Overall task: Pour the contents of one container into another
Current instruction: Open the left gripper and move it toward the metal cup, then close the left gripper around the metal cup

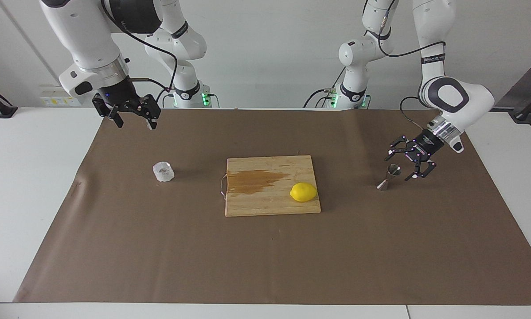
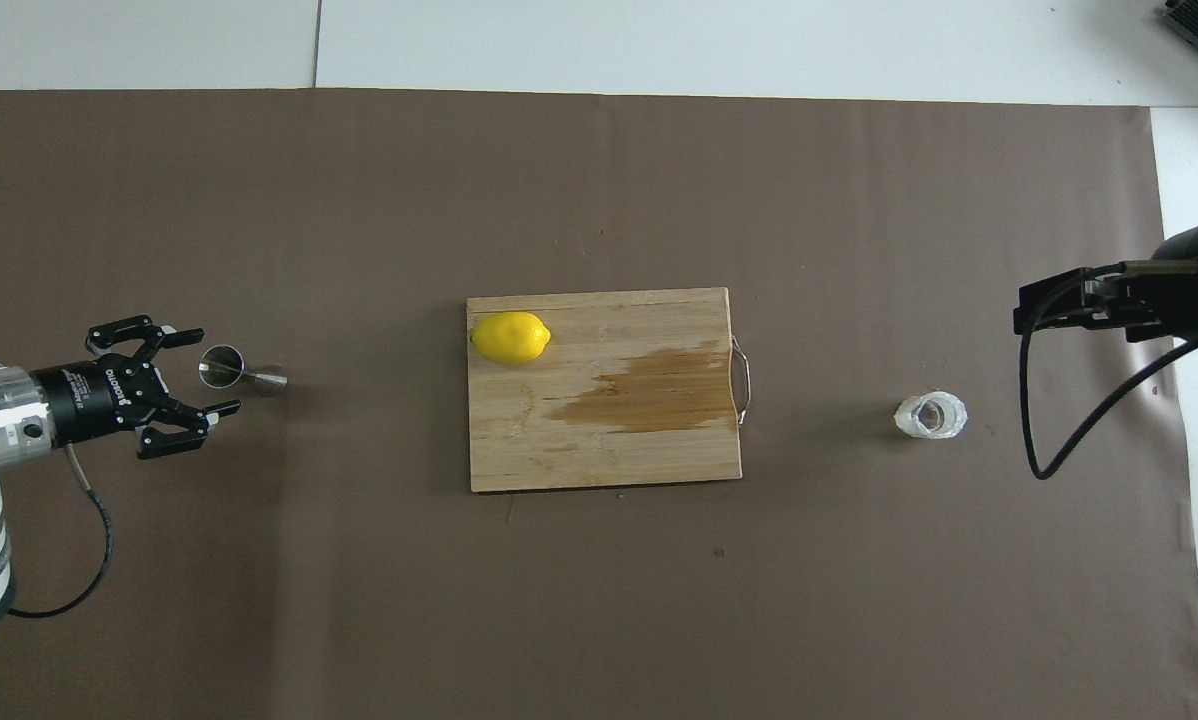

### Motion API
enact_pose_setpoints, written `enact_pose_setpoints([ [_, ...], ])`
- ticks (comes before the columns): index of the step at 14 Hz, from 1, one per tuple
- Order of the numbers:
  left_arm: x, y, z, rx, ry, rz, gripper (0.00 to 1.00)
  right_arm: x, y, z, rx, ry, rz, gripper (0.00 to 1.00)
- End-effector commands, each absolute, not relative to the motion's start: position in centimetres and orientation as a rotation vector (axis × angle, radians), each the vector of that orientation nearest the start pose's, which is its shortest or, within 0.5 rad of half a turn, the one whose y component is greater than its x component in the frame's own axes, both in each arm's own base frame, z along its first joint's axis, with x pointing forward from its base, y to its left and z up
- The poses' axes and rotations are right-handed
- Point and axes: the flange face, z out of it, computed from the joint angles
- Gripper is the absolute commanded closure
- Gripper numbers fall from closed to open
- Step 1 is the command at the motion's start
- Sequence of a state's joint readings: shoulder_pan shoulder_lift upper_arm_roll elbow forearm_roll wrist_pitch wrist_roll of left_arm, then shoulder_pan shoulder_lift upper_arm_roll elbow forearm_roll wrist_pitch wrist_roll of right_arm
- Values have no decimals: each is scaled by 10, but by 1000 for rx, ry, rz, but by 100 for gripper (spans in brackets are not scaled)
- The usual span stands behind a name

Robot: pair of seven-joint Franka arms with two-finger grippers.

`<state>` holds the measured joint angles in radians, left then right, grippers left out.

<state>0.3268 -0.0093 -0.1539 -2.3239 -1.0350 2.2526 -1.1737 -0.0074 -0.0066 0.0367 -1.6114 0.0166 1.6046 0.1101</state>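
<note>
Tumbler (image 1: 163, 172): sitting untouched, below the released, waiting right gripper (image 1: 132, 118).
Jigger (image 1: 389, 176): standing just beside the spread left gripper (image 1: 408, 160).
Progress: nothing grasped; pouring remaining.

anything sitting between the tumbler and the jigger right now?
Yes: the wooden cutting board lies between the glass tumbler and the steel jigger, with a lemon on its jigger-side corner. The overhead view shows it best.

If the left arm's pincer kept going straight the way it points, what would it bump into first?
Most likely the steel jigger, standing just ahead of the open left pincer. Depth is hard to judge, so it might pass just beside it.
</note>
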Motion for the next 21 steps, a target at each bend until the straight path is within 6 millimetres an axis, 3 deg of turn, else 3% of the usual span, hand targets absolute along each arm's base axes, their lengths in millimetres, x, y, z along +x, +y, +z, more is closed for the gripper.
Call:
enact_pose_setpoints([
  [1, 501, 48, 349, 1274, 2087, -486, 0, 551, 15, 613, -3118, 106, 19, 0],
  [14, 495, 59, 347, 1249, 2100, -495, 1, 551, 16, 613, -3117, 104, 19, 0],
  [19, 496, 60, 347, 1245, 2103, -492, 18, 551, 15, 614, -3118, 106, 16, 0],
  [21, 495, 59, 347, 1246, 2102, -493, 29, 551, 16, 613, -3117, 104, 19, 0],
])
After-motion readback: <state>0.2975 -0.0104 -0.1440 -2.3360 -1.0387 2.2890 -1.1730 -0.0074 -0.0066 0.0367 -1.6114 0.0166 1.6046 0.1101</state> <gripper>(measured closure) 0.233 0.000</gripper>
